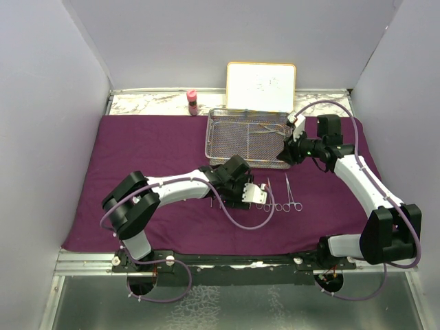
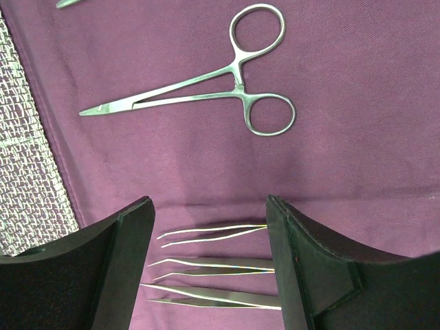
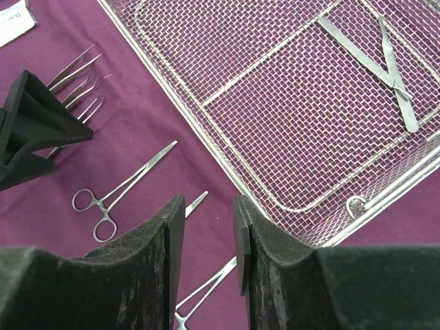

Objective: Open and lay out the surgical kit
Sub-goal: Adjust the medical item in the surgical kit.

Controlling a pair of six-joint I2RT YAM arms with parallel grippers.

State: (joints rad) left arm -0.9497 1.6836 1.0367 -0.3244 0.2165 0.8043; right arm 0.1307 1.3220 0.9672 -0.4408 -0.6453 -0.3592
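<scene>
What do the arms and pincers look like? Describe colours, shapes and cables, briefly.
Both the left arm and right arm have white links joined by black joint housings, each trailing a looping lavender cable. The left pincer and right pincer carry broad, matte black wedge-shaped fingers.

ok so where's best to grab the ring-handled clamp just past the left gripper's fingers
Probably grip the clamp across its shanks, midway between rings and tip, straight down from above: it lies flat on the purple cloth and the shanks run close together.
</scene>
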